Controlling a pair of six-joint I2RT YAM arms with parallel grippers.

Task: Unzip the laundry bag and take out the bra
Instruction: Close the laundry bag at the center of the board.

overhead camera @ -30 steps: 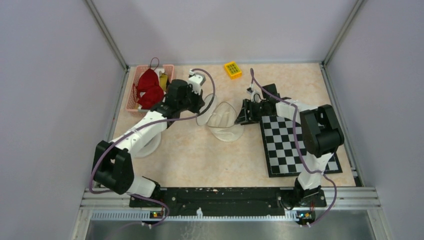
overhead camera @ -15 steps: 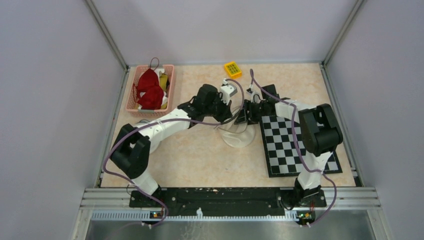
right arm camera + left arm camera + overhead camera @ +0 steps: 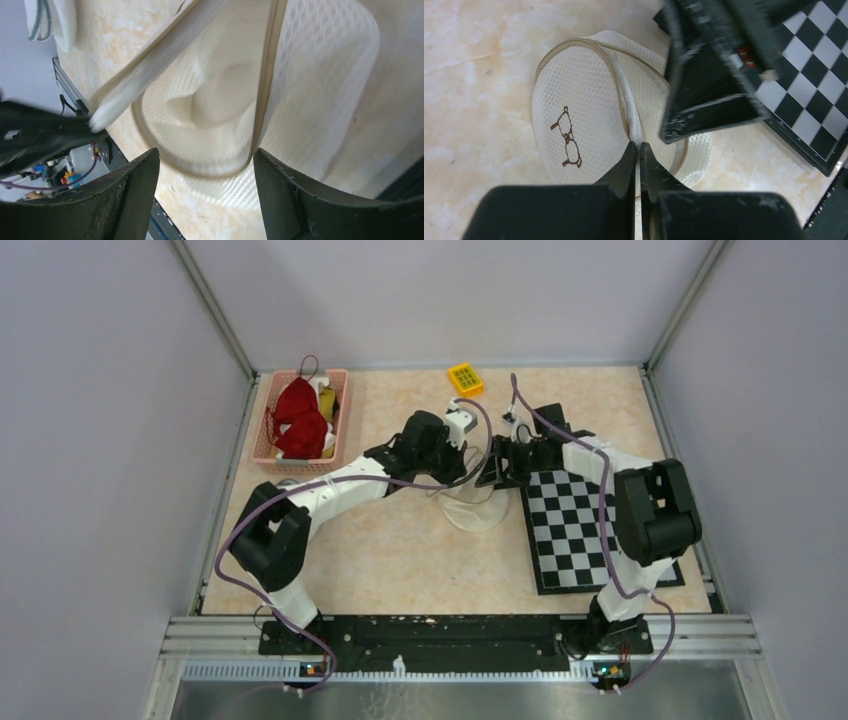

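Holds the left claw (image 3: 639, 150) pressed tight together, pinching the white edge strip of the laundry bag (image 3: 579, 90). Puts a little brown glasses drawing (image 3: 566, 135) at 9 o'clock from that pinch.

Spreads the right claw (image 3: 205, 155) wide, one finger on each side, just above the bag's open mouth, gripping nothing. Shows a smooth cream cup shape (image 3: 215, 105) inside the gap; cannot tell what it is.

Finds the round mesh bag lying on the table (image 3: 400, 550), near the middle, right between the two claws. Has the checkered mat (image 3: 580, 530) just beside the bag at 4 o'clock. Has a yellow block (image 3: 465, 379) at 12 o'clock, well apart. Has a pink basket (image 3: 343, 425) at 10 o'clock, with red cloth (image 3: 300, 420) piled in it.
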